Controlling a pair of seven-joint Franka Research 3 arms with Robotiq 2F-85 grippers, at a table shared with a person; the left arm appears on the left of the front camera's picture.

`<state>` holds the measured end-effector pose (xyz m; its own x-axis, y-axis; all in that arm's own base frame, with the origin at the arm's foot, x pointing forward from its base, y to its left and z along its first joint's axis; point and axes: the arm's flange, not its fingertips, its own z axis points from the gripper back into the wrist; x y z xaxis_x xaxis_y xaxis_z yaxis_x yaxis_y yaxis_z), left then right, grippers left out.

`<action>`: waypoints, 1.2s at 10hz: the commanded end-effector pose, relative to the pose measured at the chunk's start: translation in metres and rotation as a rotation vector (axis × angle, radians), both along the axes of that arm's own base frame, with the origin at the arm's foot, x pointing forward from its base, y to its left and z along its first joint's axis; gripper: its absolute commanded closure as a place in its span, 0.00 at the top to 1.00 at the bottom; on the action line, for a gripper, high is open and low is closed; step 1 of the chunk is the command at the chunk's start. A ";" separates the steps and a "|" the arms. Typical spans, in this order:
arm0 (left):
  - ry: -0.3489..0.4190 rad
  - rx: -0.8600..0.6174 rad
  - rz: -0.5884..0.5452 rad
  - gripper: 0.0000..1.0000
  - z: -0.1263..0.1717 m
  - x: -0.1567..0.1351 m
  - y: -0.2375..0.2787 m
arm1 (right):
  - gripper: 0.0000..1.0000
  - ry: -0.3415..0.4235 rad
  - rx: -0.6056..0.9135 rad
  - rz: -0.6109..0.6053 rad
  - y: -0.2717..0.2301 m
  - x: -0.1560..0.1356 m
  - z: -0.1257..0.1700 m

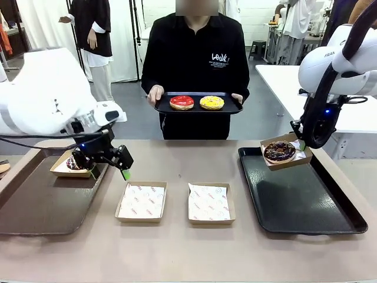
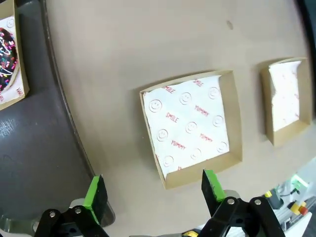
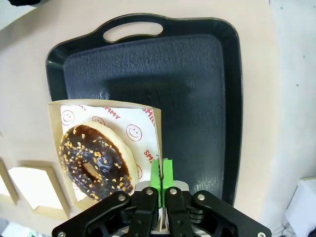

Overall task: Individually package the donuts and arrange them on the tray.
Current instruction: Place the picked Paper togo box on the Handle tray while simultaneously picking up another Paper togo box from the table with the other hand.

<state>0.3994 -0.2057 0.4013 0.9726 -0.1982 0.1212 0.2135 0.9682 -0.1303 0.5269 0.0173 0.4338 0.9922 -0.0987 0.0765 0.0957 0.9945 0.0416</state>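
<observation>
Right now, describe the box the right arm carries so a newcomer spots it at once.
Find the black tray on the robot's right. Over its far left corner hangs a cardboard box, its rim pinched by the right fingers. Unlike the two empty boxes mid-table, it holds a chocolate donut.

On the tan table [image 1: 188, 253] before me sit a left box [image 1: 141, 201] and a right box [image 1: 211, 203], side by side, not touching, each lined with white paper [image 2: 190, 123] printed with red smileys. Across it stands a person [image 1: 197, 53] in black.
</observation>
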 end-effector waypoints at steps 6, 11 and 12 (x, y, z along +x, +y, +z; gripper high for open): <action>-0.009 0.041 0.014 1.00 -0.019 0.003 -0.009 | 0.02 0.000 0.009 -0.004 -0.001 -0.003 0.000; -0.009 0.041 0.014 1.00 -0.019 0.003 -0.009 | 0.02 0.000 0.009 -0.004 -0.001 -0.003 0.000; -0.009 0.041 0.014 1.00 -0.019 0.003 -0.009 | 0.02 0.000 0.000 0.000 0.000 0.000 0.000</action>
